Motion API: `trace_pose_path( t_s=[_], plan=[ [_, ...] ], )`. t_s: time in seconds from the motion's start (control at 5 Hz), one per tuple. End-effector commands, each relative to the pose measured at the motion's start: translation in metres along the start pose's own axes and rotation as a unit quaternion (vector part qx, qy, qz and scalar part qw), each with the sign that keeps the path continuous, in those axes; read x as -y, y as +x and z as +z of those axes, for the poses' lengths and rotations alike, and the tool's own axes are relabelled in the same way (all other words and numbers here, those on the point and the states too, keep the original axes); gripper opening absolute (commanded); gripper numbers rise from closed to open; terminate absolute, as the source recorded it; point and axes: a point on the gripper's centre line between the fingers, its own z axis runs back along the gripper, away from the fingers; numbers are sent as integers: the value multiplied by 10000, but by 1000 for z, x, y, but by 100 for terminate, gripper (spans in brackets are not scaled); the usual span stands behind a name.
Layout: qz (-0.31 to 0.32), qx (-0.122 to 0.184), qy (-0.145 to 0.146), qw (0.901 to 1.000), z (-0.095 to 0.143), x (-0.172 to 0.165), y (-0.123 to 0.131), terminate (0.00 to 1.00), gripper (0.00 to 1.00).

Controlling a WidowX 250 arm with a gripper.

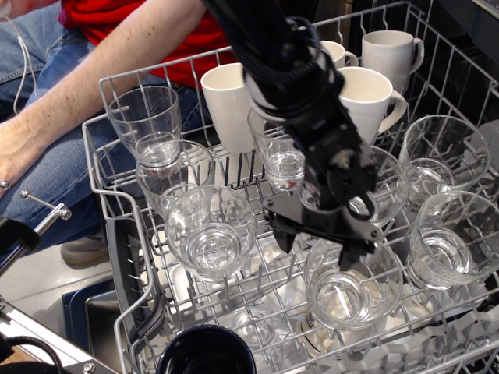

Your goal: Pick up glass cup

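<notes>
Several round clear glass cups stand in a wire dishwasher rack point(117, 327). My black gripper point(316, 245) hangs open over the front middle glass cup point(352, 290), with one fingertip point(285, 238) left of its rim and the other fingertip point(348, 255) over its mouth. It holds nothing. Other glass cups stand at the left point(210, 231), at the right point(451, 241) and at the far right point(443, 152). My arm hides part of another glass cup point(386, 187) behind the gripper.
White ceramic mugs point(230, 105) point(370, 93) point(392, 51) stand at the back of the rack. A taller tapered glass point(146, 125) is at the back left. A dark blue cup point(207, 352) sits at the front. A person's arm point(93, 86) rests by the rack's left side.
</notes>
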Motion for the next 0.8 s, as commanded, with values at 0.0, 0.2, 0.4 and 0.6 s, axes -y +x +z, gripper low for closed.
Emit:
trace_pose_path(
  t_s=[0.0, 0.2, 0.4, 0.6],
  plan=[
    [138, 47, 89, 9999, -5, 7, 21, 0, 100],
    [113, -10, 223, 9997, -8, 16, 25, 0, 100],
    [99, 17, 277, 9996, -16, 19, 28, 0, 100],
    [64, 66, 300, 9995, -28, 20, 27, 0, 100]
  ],
)
